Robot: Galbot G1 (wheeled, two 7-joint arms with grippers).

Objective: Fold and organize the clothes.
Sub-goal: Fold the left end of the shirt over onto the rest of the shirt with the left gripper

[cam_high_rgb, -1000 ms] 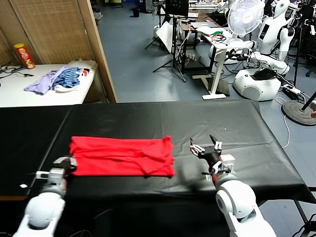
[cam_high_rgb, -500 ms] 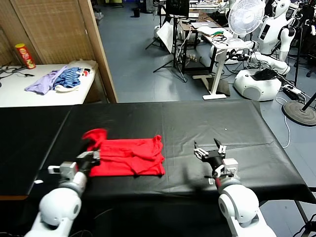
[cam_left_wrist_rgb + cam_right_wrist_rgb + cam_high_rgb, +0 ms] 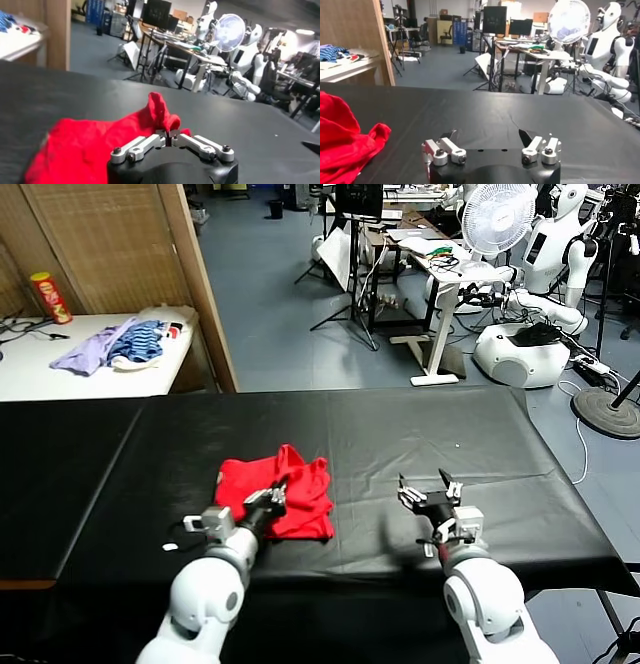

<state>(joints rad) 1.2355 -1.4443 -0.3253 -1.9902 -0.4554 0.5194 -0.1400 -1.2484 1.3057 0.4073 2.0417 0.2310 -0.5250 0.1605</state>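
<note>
the black table (image 3: 430,434) is the landmark here, stretching wide across the head view with the white side table (image 3: 40,374) beyond its far left corner. on the white side table lie a lilac garment (image 3: 88,349) and a blue striped garment (image 3: 138,341), touching each other, and a red-and-yellow canister (image 3: 48,296) stands upright near that table's far edge; what the canister holds cannot be told. the red t-shirt (image 3: 275,484) lies bunched and partly folded over itself on the black table, left of the table's middle and nearer the robot's edge than the far edge. the left gripper (image 3: 272,496) sits at the shirt's near edge, its jaws pinched tight on a raised peak of the red cloth, which stands up above the fingertips in the left wrist view. the right gripper (image 3: 430,494) hovers over bare black table to the right of the shirt, well apart from it, jaws spread wide and holding nothing.
</note>
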